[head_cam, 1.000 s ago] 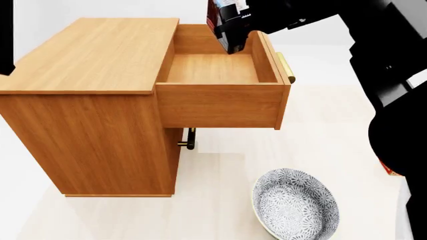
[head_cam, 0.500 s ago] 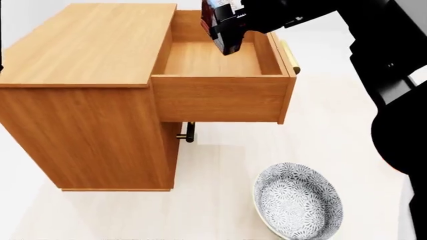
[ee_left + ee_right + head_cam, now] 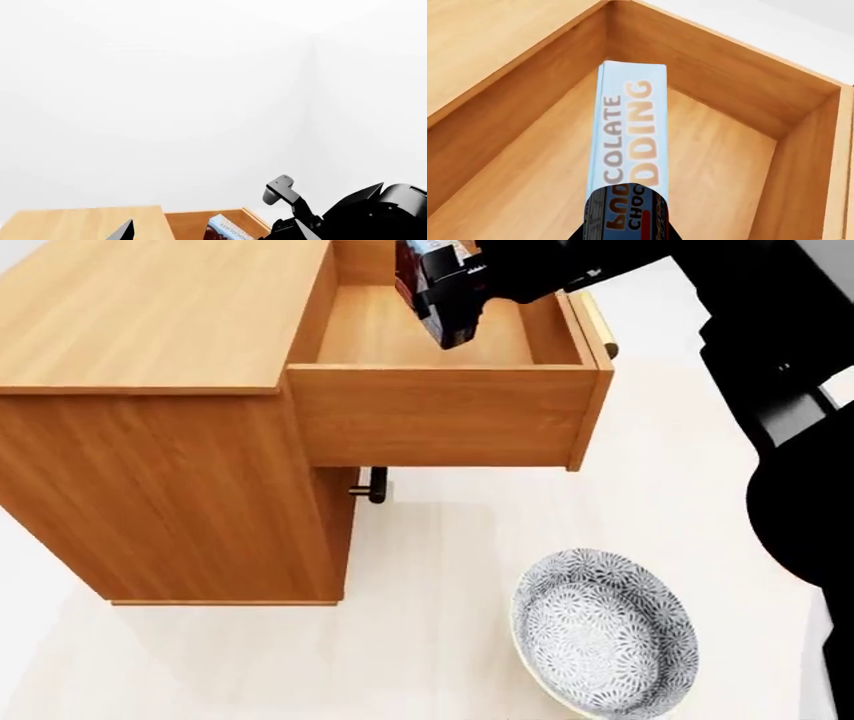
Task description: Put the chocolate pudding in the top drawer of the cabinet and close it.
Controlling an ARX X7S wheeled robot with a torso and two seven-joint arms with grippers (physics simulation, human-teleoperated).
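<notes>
My right gripper (image 3: pixel 447 310) is shut on the chocolate pudding (image 3: pixel 408 275), a thin dark red-brown box with a light blue edge. It holds the box over the inside of the open top drawer (image 3: pixel 441 415) of the orange-brown cabinet (image 3: pixel 160 480). In the right wrist view the chocolate pudding (image 3: pixel 630 130) points down toward a corner of the top drawer (image 3: pixel 727 165), with my right gripper (image 3: pixel 627 235) clamped on its near end. My left gripper (image 3: pixel 215 234) is open, high above the cabinet (image 3: pixel 80 222). It is out of the head view.
The drawer's brass handle (image 3: pixel 597 332) faces right. The lower drawer's handle (image 3: pixel 375 483) shows under the open drawer. A patterned grey bowl (image 3: pixel 601 640) lies on the pale floor at the front right. My black right arm (image 3: pixel 787 390) fills the right side.
The head view has shifted, so the cabinet and drawer sit higher and nearer in the picture. My right gripper has carried the pudding further in over the drawer's inside.
</notes>
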